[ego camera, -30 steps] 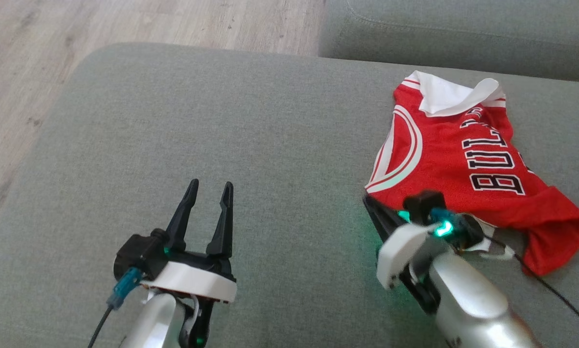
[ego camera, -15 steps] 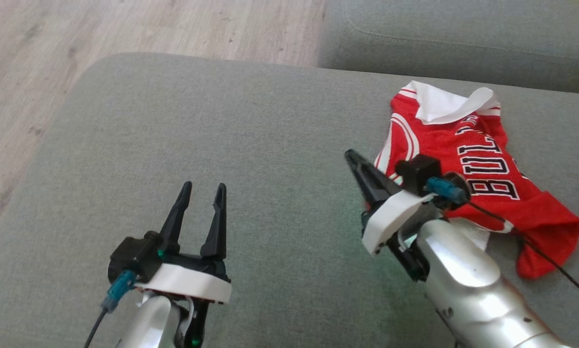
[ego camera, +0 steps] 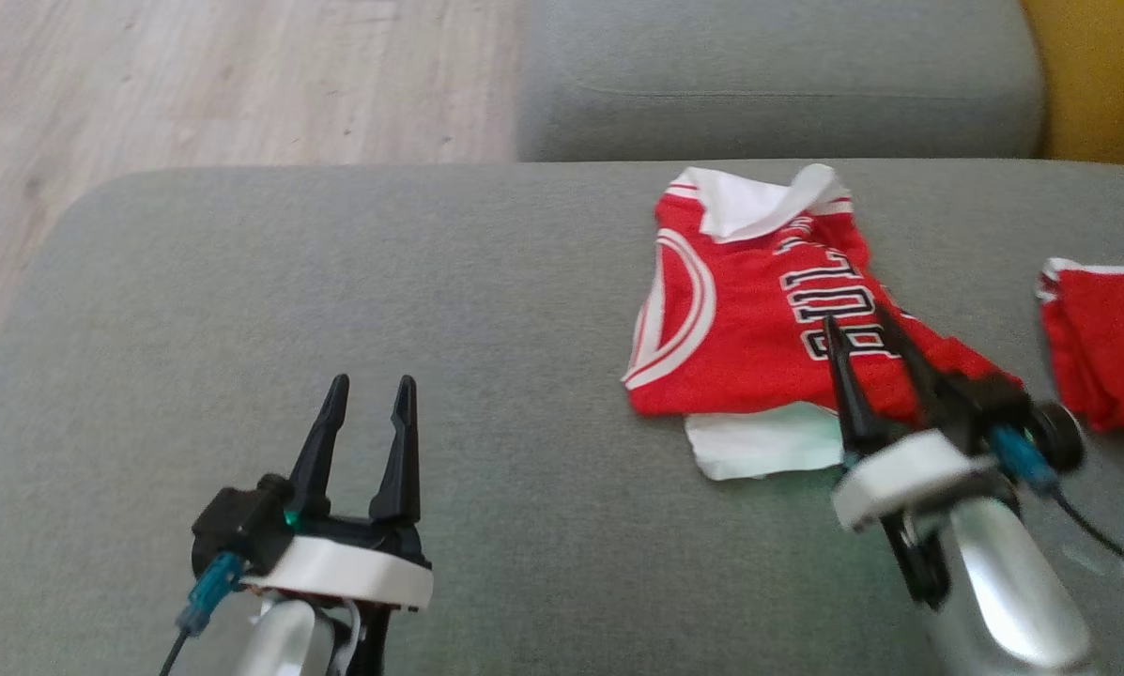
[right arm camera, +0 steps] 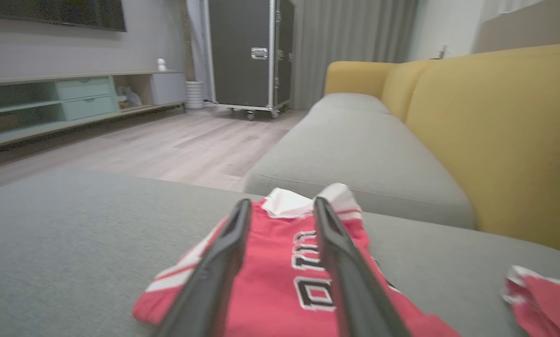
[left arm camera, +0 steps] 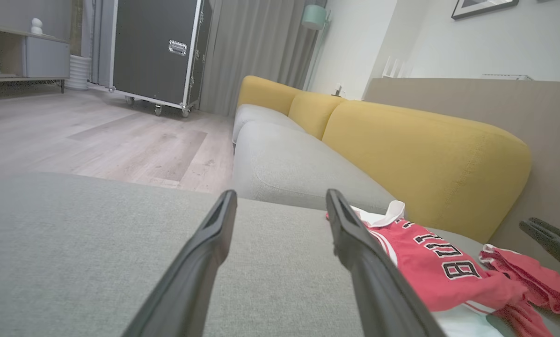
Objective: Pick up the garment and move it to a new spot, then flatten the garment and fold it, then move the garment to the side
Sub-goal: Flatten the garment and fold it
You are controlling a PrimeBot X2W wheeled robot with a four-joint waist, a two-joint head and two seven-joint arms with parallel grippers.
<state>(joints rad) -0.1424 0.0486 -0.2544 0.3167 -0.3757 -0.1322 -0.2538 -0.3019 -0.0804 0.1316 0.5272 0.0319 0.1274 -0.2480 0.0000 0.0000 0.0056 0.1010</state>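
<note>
Behind the right end effector [ego camera: 857,319], jersey [ego camera: 740,352] lettering partly hidden

The only readable thing I can spot is on the red jersey [ego camera: 712,357] lying on the grey sofa [ego camera: 430,310]. It has big black block letters [ego camera: 820,291] with a white outline across the chest. From where I'm standing they run sideways, and I get B, U, L, then what looks like another L. The rest curls up toward the white collar flap [ego camera: 759,202], so I can't make it out.
</note>
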